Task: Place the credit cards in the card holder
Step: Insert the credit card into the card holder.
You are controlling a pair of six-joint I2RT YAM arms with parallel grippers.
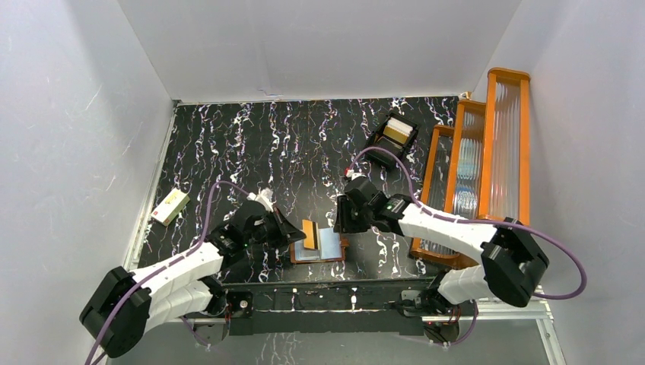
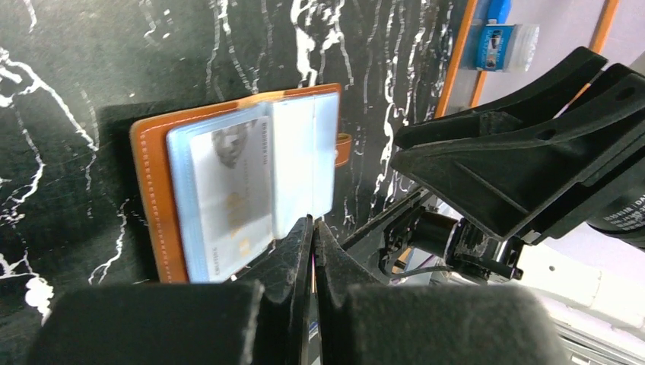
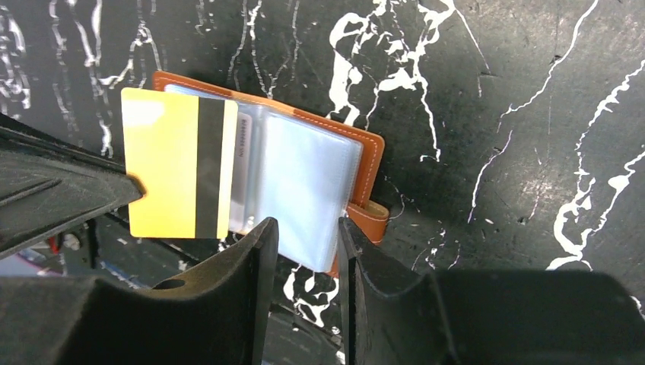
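The card holder lies open near the front edge, reddish-brown outside with shiny pale pockets; it also shows in the left wrist view and the right wrist view. A whitish card sits inside a left pocket. My left gripper is shut on a yellow-orange credit card with a black stripe and holds it over the holder's left half. In its own view the left gripper shows the card only edge-on. My right gripper is open, its jaws either side of the pockets' near edge.
A black compartmented tray with cards stands at the back right. Orange-framed ribbed racks line the right side. A cream box lies at the left edge. The arm bases' rail runs just below the holder.
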